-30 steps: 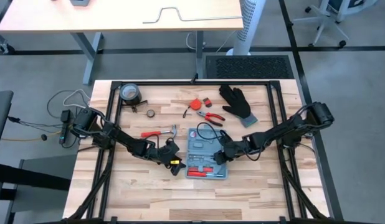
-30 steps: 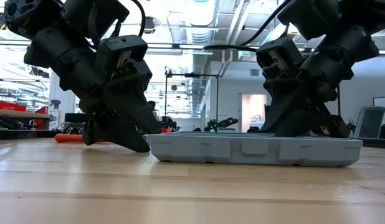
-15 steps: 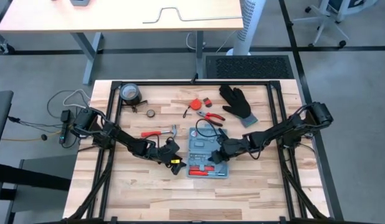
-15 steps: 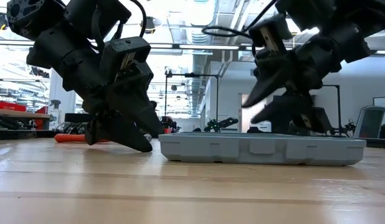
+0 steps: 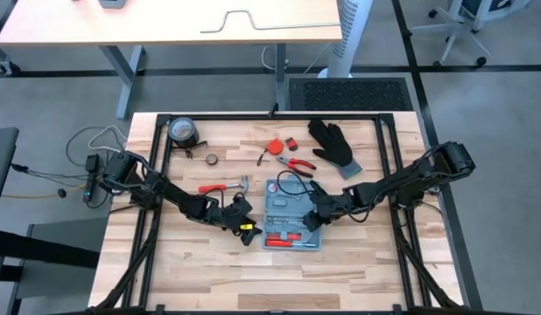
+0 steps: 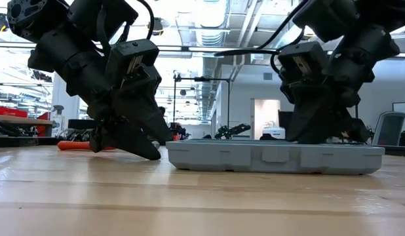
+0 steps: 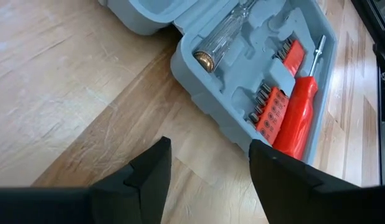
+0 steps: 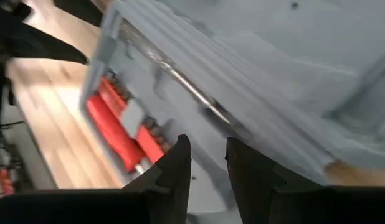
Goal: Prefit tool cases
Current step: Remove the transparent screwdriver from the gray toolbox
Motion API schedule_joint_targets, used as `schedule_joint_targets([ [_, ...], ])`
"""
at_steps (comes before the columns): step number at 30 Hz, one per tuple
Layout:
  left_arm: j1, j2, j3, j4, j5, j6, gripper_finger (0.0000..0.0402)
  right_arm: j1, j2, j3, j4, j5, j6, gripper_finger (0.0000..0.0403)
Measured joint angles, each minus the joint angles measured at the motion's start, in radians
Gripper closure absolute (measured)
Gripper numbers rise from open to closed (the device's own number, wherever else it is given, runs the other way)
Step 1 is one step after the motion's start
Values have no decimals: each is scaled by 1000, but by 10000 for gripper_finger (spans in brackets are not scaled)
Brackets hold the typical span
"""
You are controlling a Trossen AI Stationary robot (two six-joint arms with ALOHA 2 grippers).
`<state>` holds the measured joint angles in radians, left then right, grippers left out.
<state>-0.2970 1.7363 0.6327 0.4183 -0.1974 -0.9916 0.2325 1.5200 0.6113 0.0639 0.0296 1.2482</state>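
The desk (image 5: 209, 262) is made of pale wood planks with a black frame around it, and it stands on a grey floor. Behind it, in the low view, is a bright room with white lights.

The light-blue tool case (image 5: 291, 217) lies open and flat near the middle of the desk. It is smooth plastic with rounded corners. Inside are shaped slots holding a red-handled screwdriver (image 7: 297, 118), a red rack of small metal bits (image 7: 271, 109) and a clear-handled tool with a brass end (image 7: 218, 42).

The left tool (image 5: 242, 220) sits low on the wood just beside the case's left edge. Its two dark fingers (image 7: 150, 177) are spread wide apart and hold nothing (only bare wood shows between them). They do not touch the case.

The right tool (image 5: 314, 216) is down over the right side of the case, right at the plastic. Its fingers (image 8: 171, 171) have a small gap between them with nothing in it. I cannot tell if they touch the case.

Farther back on the desk lie a black glove (image 5: 333, 144), red-handled pliers (image 5: 297, 165), a hammer with a red handle (image 5: 225, 186), a roll of tape (image 5: 183, 131) and a small red round thing (image 5: 274, 146).
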Motion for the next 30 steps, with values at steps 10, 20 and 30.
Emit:
schedule_joint_targets([
  [10,0,0,0,-2,-2,-1,199,-4,69,3,43,0,-12,292],
  [20,8,1,0,-4,-27,-1,199,-27,189,3,321,-55,20,292],
  [30,16,0,0,-8,-30,11,199,-15,272,1,602,-80,88,292],
])
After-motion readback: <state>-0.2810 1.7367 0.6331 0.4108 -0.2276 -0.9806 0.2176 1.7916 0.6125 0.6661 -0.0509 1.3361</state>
